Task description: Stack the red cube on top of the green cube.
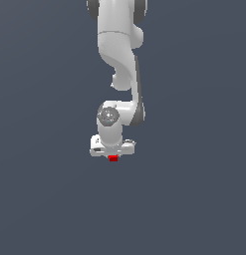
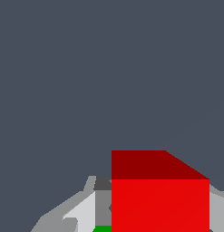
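In the exterior view the white gripper (image 1: 112, 154) points down from the arm, with the red cube (image 1: 113, 158) showing just under the hand. The wrist view shows the red cube (image 2: 159, 204) large and close. A grey finger (image 2: 102, 201) lies against one of its sides and the other finger against the opposite side, so the gripper is shut on it. A thin strip of the green cube (image 2: 102, 229) peeks out at the frame edge beside the red cube. In the exterior view the green cube is hidden.
A plain dark grey-blue floor (image 1: 194, 199) spreads all around. The white arm (image 1: 119, 50) comes down from the top of the exterior view. No other objects show.
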Controlling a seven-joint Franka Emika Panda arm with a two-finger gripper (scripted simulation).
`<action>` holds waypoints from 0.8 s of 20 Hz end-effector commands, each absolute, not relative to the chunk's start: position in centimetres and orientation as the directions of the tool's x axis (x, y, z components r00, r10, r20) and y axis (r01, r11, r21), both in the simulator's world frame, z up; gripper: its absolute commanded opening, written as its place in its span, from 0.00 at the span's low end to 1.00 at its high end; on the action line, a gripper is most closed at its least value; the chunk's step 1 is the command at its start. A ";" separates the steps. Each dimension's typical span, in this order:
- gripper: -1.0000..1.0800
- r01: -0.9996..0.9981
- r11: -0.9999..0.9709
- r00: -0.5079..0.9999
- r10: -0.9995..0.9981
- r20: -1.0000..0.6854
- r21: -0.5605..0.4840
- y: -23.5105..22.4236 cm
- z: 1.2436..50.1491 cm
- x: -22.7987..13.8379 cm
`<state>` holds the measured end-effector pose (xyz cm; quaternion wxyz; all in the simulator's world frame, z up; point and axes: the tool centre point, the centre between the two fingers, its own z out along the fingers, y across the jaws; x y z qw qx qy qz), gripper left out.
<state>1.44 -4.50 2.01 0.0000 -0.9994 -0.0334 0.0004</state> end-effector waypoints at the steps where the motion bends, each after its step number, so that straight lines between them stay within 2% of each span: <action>1: 0.00 0.067 -0.998 0.998 0.067 0.000 0.000 -4.5 2.1 1.4; 7: 0.00 0.067 -0.998 0.998 0.067 0.000 0.000 -4.5 3.9 1.4; 16: 0.00 0.067 -0.998 0.998 0.067 0.000 0.000 -4.5 9.8 1.3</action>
